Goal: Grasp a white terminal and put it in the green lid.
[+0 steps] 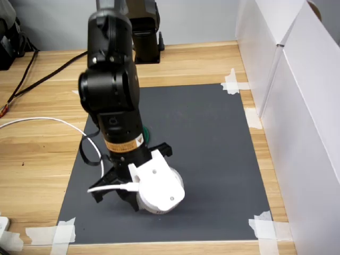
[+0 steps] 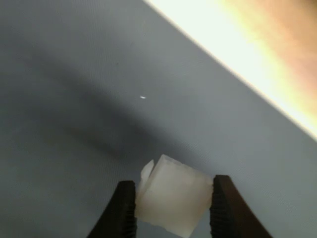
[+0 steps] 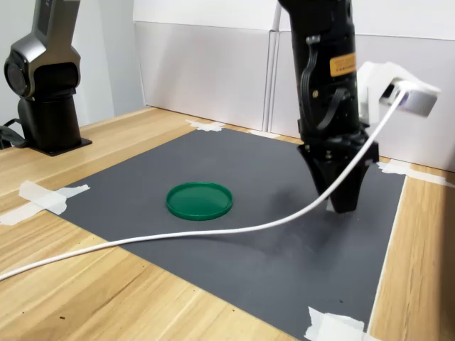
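Even, bright indoor light; wrist view soft-focused, overexposed glare in 1 corner, blurred fingers (image 2: 125, 210).

A light wooden table (image 1: 42, 159) carries a dark grey mat (image 1: 212, 159), fixed at its corners with white tape strips (image 1: 265, 227). White panels (image 1: 297, 106) stand upright along the table edge at the first exterior view's right. In the second exterior view, pale grey-white wall panels (image 3: 206, 78) stand behind the table. Lighting is even and diffuse.
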Available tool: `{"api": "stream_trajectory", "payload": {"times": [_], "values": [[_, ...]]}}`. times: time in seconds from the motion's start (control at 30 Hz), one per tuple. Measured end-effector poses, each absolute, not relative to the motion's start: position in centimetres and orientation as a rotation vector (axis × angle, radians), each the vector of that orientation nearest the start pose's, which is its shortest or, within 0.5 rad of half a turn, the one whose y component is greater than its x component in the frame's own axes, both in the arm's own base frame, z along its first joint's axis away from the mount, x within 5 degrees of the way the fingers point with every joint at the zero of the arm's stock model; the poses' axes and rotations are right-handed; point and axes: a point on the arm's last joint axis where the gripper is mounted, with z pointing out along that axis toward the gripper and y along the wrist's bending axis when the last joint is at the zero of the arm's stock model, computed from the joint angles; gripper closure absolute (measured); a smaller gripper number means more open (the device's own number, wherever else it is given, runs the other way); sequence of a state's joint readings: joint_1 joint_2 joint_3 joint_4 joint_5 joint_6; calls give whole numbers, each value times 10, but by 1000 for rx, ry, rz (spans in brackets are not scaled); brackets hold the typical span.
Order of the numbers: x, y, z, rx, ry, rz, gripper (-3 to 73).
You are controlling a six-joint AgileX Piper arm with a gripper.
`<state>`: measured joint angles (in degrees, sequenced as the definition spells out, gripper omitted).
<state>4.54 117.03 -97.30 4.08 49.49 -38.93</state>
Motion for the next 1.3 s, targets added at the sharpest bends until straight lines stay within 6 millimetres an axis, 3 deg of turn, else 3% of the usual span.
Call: {"api": "stream_trajectory", "payload": {"times": [0.27,0.43,0.6,0.87,1.07,1.3], "values": [[415,41,307,-915,2396,-100,347],[382,39,322,-953,2360,-103,347],[348,36,308,-989,2394,-109,347],[310,30,263,-1080,2504,-111,347],[297,23,235,-1114,2573,-178,347],[301,2,235,-1018,2566,-228,347]]}}
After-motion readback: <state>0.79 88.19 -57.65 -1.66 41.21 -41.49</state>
